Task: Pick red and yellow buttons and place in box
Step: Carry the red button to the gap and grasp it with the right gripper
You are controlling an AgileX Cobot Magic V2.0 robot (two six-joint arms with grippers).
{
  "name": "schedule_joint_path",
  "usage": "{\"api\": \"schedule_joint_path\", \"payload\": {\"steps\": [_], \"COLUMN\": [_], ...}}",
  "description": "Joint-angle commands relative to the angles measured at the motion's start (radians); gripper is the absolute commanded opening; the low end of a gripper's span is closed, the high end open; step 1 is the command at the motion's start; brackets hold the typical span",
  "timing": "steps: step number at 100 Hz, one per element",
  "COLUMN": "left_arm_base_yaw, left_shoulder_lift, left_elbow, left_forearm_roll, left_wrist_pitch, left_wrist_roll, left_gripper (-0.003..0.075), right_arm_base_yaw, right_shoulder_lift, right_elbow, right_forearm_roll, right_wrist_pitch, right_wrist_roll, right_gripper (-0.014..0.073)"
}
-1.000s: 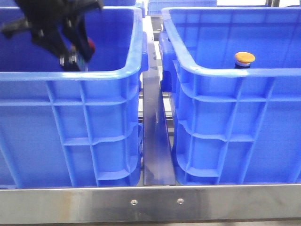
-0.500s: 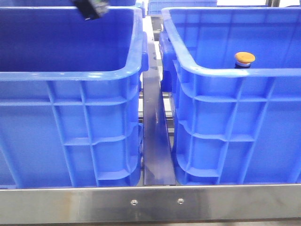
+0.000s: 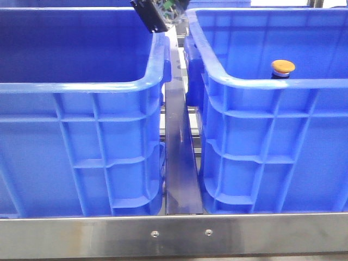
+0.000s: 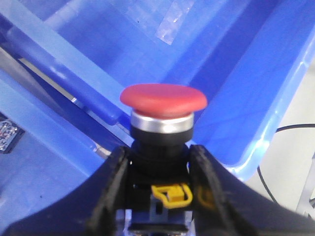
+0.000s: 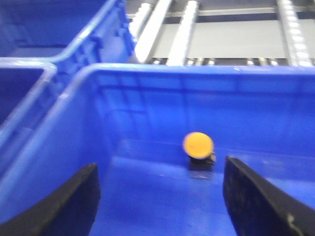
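While clamped, red button [image 4: 163, 101] between left end effector [image 4: 160, 162] fingers.

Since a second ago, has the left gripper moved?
Yes. The left gripper has risen out of the left crate and swung right; it now hangs over the gap beside the right crate, shut on the red button.

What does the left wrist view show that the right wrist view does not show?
Only the left wrist view shows the red button, held by its dark base in the left gripper above blue crate walls, with a yellow clip on the base. Only the right wrist view shows the yellow button standing on the floor of the blue crate, ahead of the open right gripper, and metal rollers behind. Both show blue plastic crates.
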Motion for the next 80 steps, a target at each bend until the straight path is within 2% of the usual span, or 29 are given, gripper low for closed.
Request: {"api": "schedule_joint_path", "payload": {"steps": [1,15,39,60,80], "left_arm_base_yaw": [-0.009,-0.009,-0.009,-0.009,-0.009], "left_shoulder_lift": [-0.043,-0.043,-0.043,-0.043,-0.043], "left_elbow": [-0.029,-0.029,-0.029,-0.029,-0.029], "left_forearm_roll": [-0.029,-0.029,-0.029,-0.029,-0.029], "left_wrist_pitch": [-0.048,-0.048,-0.048,-0.049,-0.051], "left_wrist_roll": [0.002,0.002,0.002,0.002,0.002], "left_gripper": [0.0104,0.0104,0.0104,0.0104,0.0104], "right_arm_base_yaw": [0.001,0.001,0.001,0.001,0.02], "right_shoulder_lift": [0.018,0.094,0.292,0.453,0.52], "right_elbow": [-0.068,-0.14,-0.302,-0.423,-0.45], "right_forearm_roll": [0.037,0.039,0.039,0.043,0.043], "right_wrist_pitch": [0.074,0.249,0.65,0.865,0.906], "right_wrist_roll": [0.036,0.216,0.546,0.638,0.655], "right_gripper": [0.0546,0.0546,0.0546,0.0546,0.0546]}}
